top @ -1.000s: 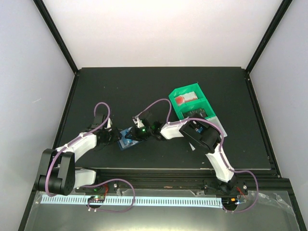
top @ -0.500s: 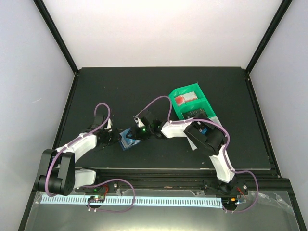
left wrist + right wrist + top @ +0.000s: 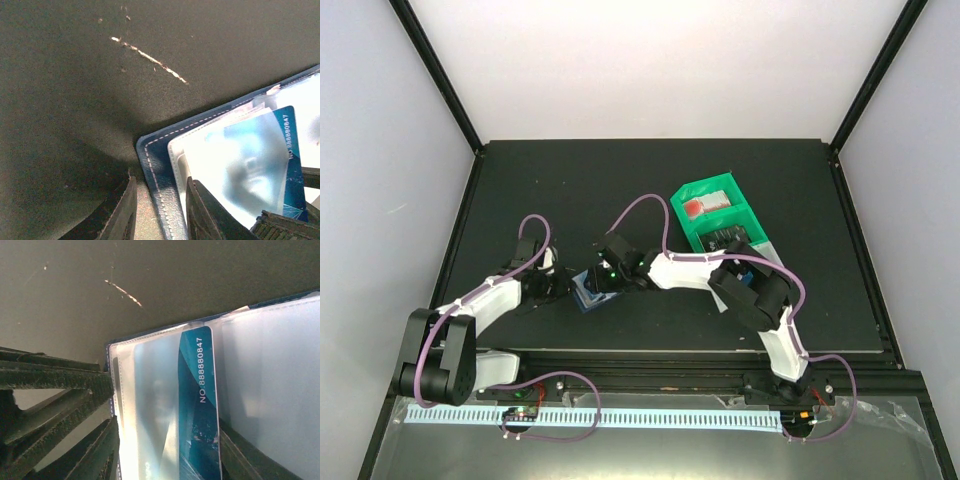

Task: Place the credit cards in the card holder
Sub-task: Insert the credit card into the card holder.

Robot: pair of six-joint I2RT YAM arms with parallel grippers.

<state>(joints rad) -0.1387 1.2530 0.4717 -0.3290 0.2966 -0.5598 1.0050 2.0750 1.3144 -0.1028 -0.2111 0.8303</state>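
- Jaws apart at the card holder's edge, left gripper (image 3: 160, 202) steadies it open on the table (image 3: 620, 190).
- Right gripper (image 3: 170, 460), jaws apart, is nearest the credit card (image 3: 197, 400), partly pocketed, its length pointing toward that gripper.

A green tray (image 3: 686, 226) is set on the right half of a black mat (image 3: 570, 180), with a red thing (image 3: 693, 208) and a pale one (image 3: 718, 197) just beside it held in its far compartment and dark things (image 3: 725, 236), too small to be made out, in its near one. White walls (image 3: 650, 60) are seen behind and to both sides of the tray, and a white slotted strip (image 3: 640, 417) is laid well to its near side, past the mat's edge. A pale scratch (image 3: 150, 56) is marked on the mat, left of the tray.
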